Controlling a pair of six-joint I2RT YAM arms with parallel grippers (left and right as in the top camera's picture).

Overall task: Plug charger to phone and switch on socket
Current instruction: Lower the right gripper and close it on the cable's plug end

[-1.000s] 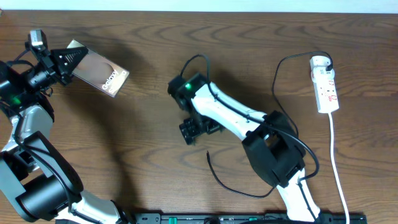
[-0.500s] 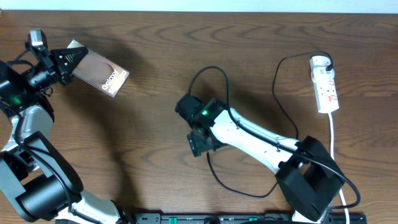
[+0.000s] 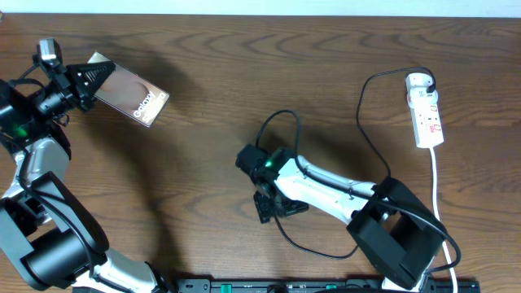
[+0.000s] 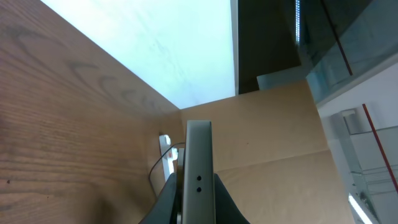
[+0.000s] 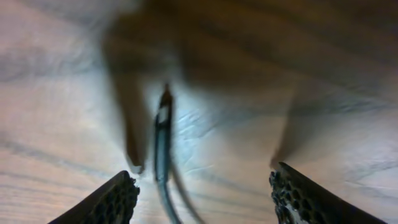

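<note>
At far left, phone [image 3: 130, 92]: clenched in your left gripper [image 3: 85, 79], held off the table [image 3: 203, 155].
Charger [image 5: 163, 134]: tip lying between your right gripper's [image 5: 205, 186] parted jaws, seemingly ungripped; view blurry.
Left to do: grasp, plug in, switch socket [image 3: 426, 110].

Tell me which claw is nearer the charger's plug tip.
Right. The right claw hangs open just above the plug tip; the left claw is far off, gripping the phone.
</note>
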